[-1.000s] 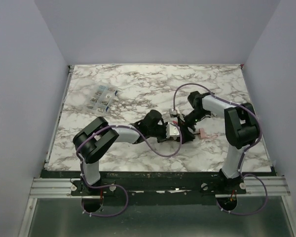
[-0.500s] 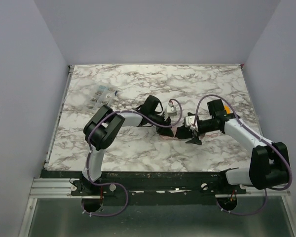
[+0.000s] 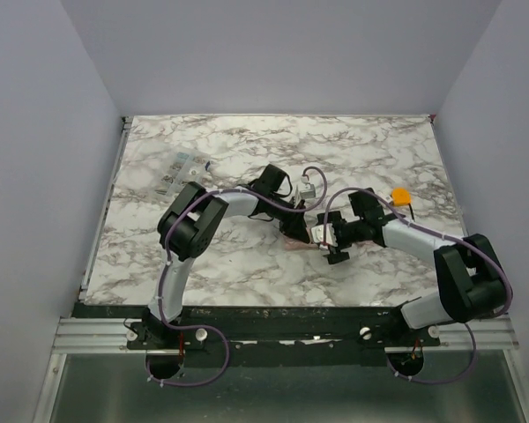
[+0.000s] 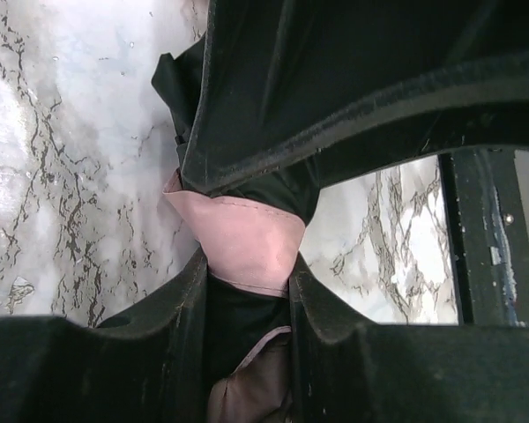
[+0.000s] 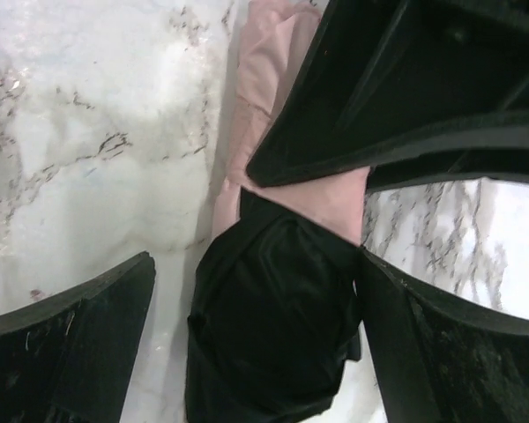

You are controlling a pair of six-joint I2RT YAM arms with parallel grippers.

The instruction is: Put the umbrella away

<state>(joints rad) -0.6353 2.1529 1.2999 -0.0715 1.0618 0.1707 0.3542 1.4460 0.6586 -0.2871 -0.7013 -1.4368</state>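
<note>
Seems to be the bundling step, at the middle of the counter (image 3: 203,150). Lying there low, the umbrella (image 4: 247,240); pinched at its pink fabric by the left claw (image 4: 247,286), straddled at the black part by the wide-spread right claw (image 5: 256,304). Next: close gently, keep folds together.

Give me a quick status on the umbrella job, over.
Left gripper shut on the umbrella, pink fabric pinched. Right gripper open, fingers either side of it. Orange object sits apart by the right arm, not in the way.
</note>
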